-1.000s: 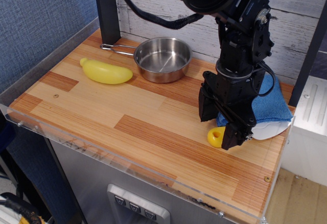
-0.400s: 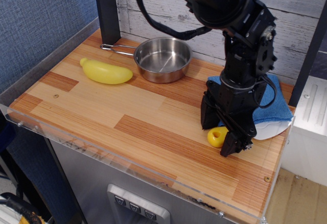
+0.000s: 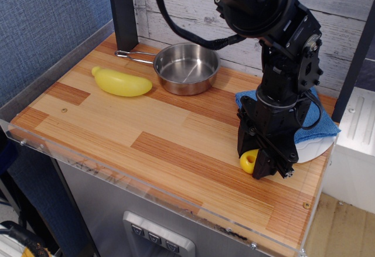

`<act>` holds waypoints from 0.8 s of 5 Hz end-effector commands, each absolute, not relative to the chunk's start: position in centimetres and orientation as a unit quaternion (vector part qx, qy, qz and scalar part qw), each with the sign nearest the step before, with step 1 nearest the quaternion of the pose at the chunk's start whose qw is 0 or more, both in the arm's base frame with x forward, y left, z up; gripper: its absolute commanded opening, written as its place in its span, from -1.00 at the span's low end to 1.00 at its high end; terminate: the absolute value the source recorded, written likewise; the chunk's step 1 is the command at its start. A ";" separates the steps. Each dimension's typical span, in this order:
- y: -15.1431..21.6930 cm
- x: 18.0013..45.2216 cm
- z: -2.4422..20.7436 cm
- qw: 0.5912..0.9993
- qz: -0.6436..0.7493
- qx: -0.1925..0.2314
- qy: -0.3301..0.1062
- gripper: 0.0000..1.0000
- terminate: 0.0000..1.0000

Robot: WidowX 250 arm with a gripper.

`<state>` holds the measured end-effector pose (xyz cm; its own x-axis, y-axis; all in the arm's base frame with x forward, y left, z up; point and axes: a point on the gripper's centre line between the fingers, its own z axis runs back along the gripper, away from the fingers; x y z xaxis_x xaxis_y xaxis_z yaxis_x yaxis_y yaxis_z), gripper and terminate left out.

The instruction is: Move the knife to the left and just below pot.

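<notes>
The knife lies at the right end of the wooden table; its yellow handle (image 3: 248,161) shows between my fingers and its white blade (image 3: 310,150) sticks out to the right, under a blue cloth. My gripper (image 3: 253,162) points straight down onto the handle, with the jaws closed against it at table level. The shiny steel pot (image 3: 186,67) stands at the back centre, far to the left of the gripper, with its thin wire handle (image 3: 133,54) pointing left.
A yellow banana-shaped toy (image 3: 121,82) lies just left of and below the pot. A blue cloth (image 3: 319,125) lies behind the gripper at the right edge. A black post (image 3: 122,11) stands at the back left. A clear lip runs along the table's front edge (image 3: 146,189).
The gripper has moved slightly down onto the yellow handle, and its jaws have narrowed around it. The knife, pot and banana toy have stayed in place.
</notes>
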<state>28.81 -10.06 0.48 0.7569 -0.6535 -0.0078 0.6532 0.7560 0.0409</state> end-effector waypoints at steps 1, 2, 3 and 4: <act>-9.0 28.6 1.7 0.940 -0.341 0.013 -0.014 -1.00 -1.00; -9.0 28.7 4.6 0.945 -0.324 -0.013 -0.046 -1.00 -1.00; -8.9 28.8 7.7 0.945 -0.318 -0.020 -0.078 -1.00 -1.00; -8.2 28.6 10.7 0.945 -0.308 -0.026 -0.102 -1.00 -1.00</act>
<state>28.23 -8.46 9.21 0.8028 -0.5758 0.1551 0.5848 0.8111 -0.0156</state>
